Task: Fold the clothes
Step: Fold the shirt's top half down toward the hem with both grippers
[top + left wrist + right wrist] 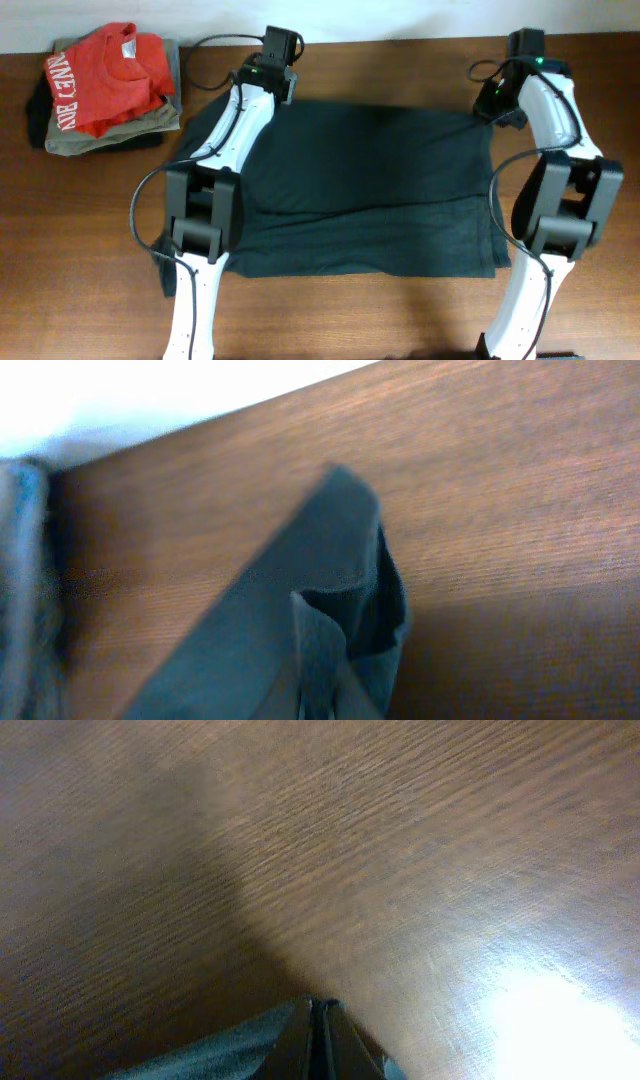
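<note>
The dark T-shirt (370,190) lies spread across the middle of the table with its near part doubled over; no lettering shows. My left gripper (268,88) is at the shirt's far left corner. In the left wrist view a peaked fold of the dark fabric (300,610) runs down into my jaws (312,705), which look shut on it. My right gripper (497,103) is at the shirt's far right corner. In the right wrist view its fingers (322,1020) are pressed together on an edge of the dark fabric (240,1045).
A red shirt with white letters (105,80) lies on a grey-olive folded garment (120,138) at the far left of the wooden table (80,250). A blurred grey mass (20,580) shows at the left wrist view's left edge. The table's far edge meets a white wall.
</note>
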Robot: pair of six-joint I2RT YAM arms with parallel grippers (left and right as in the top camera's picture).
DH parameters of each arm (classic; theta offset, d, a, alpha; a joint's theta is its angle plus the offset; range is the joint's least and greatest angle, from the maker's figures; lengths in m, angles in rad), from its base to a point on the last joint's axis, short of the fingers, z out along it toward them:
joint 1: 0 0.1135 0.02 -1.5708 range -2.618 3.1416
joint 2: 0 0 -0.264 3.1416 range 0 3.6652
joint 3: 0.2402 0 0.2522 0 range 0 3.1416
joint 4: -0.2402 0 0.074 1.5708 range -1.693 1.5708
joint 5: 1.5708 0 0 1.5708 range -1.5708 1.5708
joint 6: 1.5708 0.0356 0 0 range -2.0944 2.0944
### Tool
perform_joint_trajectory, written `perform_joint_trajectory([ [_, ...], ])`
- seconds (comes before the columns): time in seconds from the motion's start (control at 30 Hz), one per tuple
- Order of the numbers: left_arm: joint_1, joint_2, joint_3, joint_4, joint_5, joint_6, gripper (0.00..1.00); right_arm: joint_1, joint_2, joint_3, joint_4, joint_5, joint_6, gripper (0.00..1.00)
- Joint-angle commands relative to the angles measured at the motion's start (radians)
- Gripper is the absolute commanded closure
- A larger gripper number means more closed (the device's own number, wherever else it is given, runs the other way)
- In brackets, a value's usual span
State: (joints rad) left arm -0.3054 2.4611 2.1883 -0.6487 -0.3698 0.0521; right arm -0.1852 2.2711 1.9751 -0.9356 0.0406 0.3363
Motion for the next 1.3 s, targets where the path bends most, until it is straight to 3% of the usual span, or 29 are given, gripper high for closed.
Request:
perform_joint_trajectory([
  [0.0, 0.007, -0.114, 0.021, -0.114, -0.069, -0.011, 0.99, -0.007, -0.105, 0.015, -0.037, 0.024, 0.013, 0.96],
  [0.1, 0.007, -0.154, 0.021, -0.290, -0.064, -0.031, 0.99, -0.007, -0.152, 0.015, -0.123, 0.016, 0.023, 0.96],
  [0.33, 0.032, -0.159, 0.020, -0.732, -0.065, -0.263, 0.94, -0.005, -0.217, 0.015, -0.489, 0.012, 0.049, 0.96],
  [0.5, 0.098, -0.159, 0.020, -0.925, -0.064, -0.304, 0.95, -0.005, -0.217, 0.015, -0.595, 0.017, 0.051, 0.96],
  [0.7, 0.128, -0.159, -0.076, -0.972, 0.128, -0.328, 0.94, -0.005, -0.217, 0.014, -0.650, 0.052, 0.051, 0.96],
  [0.97, 0.106, -0.159, -0.374, -0.950, 0.135, -0.333, 0.99, -0.006, -0.217, -0.024, -0.756, 0.088, 0.051, 0.96],
  [1.2, 0.102, -0.159, -0.441, -1.001, 0.119, -0.382, 0.98, -0.006, -0.217, -0.209, -0.681, 0.107, 0.051, 0.96],
  [1.23, 0.103, -0.159, -0.447, -1.006, 0.119, -0.385, 0.88, -0.006, -0.217, -0.224, -0.669, 0.108, 0.061, 0.96],
  [1.27, 0.102, -0.159, -0.456, -1.017, 0.109, -0.401, 0.85, -0.006, -0.217, -0.228, -0.668, 0.111, 0.069, 0.96],
])
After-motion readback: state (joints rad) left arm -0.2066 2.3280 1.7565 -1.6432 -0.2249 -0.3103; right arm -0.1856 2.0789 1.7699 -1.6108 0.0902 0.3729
